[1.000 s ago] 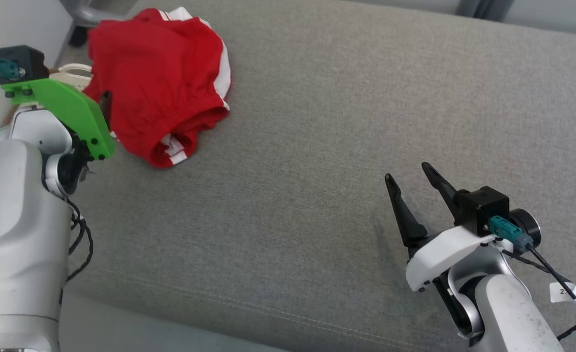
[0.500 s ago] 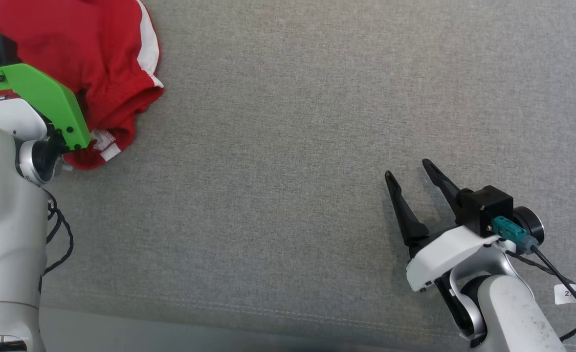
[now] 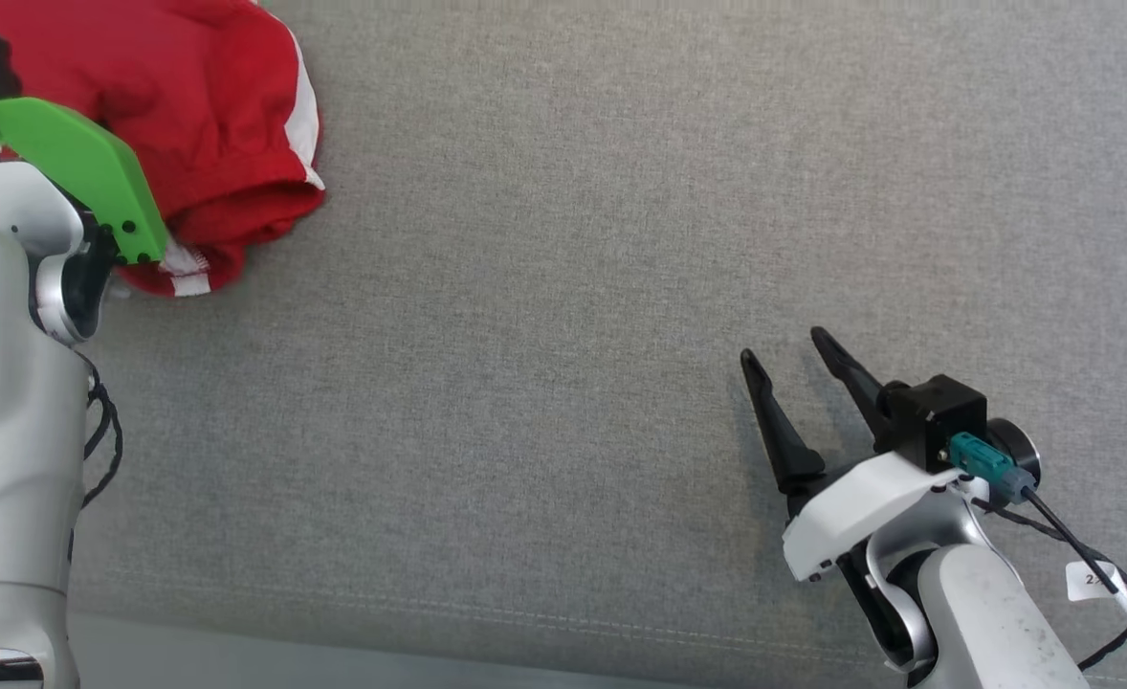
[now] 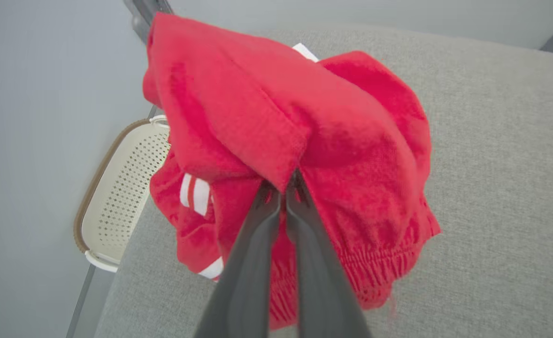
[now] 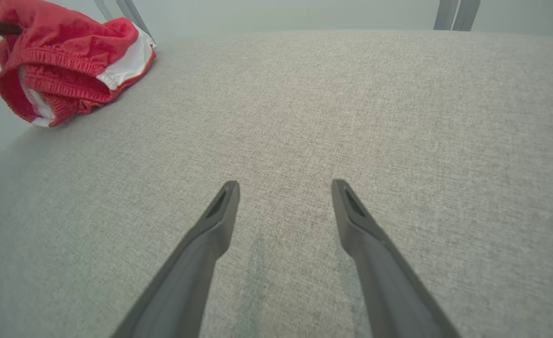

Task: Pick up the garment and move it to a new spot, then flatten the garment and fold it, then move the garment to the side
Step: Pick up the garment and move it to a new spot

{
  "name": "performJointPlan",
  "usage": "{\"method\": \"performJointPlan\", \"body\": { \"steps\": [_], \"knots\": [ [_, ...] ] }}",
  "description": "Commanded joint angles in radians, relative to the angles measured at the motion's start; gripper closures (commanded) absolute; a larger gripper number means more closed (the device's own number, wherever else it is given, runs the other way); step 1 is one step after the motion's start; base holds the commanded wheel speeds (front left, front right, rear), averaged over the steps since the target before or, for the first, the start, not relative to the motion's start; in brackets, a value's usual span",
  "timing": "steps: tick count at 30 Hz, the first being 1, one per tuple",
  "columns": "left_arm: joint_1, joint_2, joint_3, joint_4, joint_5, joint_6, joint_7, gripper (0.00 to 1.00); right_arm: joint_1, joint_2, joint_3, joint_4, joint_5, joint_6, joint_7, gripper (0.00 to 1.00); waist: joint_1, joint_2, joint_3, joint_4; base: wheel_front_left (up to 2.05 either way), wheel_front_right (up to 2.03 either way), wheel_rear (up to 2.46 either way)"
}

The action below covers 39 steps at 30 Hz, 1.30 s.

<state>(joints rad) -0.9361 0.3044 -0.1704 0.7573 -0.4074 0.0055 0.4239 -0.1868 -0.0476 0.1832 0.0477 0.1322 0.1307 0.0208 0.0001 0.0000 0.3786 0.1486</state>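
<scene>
The garment [image 3: 171, 124] is a crumpled pair of red shorts with white stripes, bunched at the far left of the grey cushion [image 3: 573, 287]. In the left wrist view my left gripper [image 4: 287, 187] is shut on a fold of the red garment [image 4: 276, 126], with cloth draping around the fingers. In the head view the left wrist's green mount hides those fingers. My right gripper [image 3: 782, 349] rests low at the right with its two dark fingers spread and nothing between them. The right wrist view has the garment [image 5: 60, 61] far off at the upper left and my right gripper [image 5: 286, 188] open over bare fabric.
A cream perforated basket [image 4: 117, 197] sits beside the cushion's left edge, below the garment. Grey chair legs [image 5: 455, 14] stand beyond the far edge. The cushion's front seam [image 3: 430, 603] runs near the bottom of the head view.
The head camera has swung, so the garment now sits at the picture's top left corner. My left gripper has closed on the garment's cloth. The right gripper has stayed open in much the same place.
</scene>
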Motion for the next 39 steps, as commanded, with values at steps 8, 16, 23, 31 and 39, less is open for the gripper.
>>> {"method": "performJointPlan", "body": {
  "steps": [8, 16, 23, 31, 39],
  "knots": [
    [-0.048, 0.006, -0.059, -0.094, 0.059, -0.036, -0.107, 1.00, 0.047, -0.003, 0.026, 0.086, 0.074, 0.000, -0.057, 0.00, -0.0001, 0.0000, -0.199, -0.054, 0.00, 0.00, 0.00],
    [-0.062, -0.042, -0.149, -0.151, 0.085, -0.086, -0.137, 1.00, 0.088, -0.002, 0.024, 0.129, 0.101, 0.000, -0.080, 0.00, -0.0001, 0.0000, -0.294, -0.154, 0.00, 0.00, 0.00],
    [-0.058, -0.110, -0.242, -0.199, 0.056, -0.124, -0.149, 1.00, 0.103, -0.003, 0.025, 0.133, 0.109, 0.000, -0.083, 0.00, -0.0001, 0.0000, -0.312, -0.286, 0.00, 0.00, 0.00],
    [-0.082, -0.176, -0.353, -0.251, 0.014, -0.136, -0.206, 1.00, 0.087, -0.002, 0.020, 0.128, 0.117, 0.000, -0.093, 0.00, -0.0001, 0.0000, -0.266, -0.427, 0.00, 0.00, 0.00],
    [-0.160, -0.201, -0.529, -0.283, -0.072, -0.135, -0.297, 1.00, 0.048, -0.002, 0.035, 0.148, 0.152, 0.000, -0.134, 0.00, -0.0001, 0.0000, -0.177, -0.535, 0.00, 0.00, 0.00]
  ]
}}
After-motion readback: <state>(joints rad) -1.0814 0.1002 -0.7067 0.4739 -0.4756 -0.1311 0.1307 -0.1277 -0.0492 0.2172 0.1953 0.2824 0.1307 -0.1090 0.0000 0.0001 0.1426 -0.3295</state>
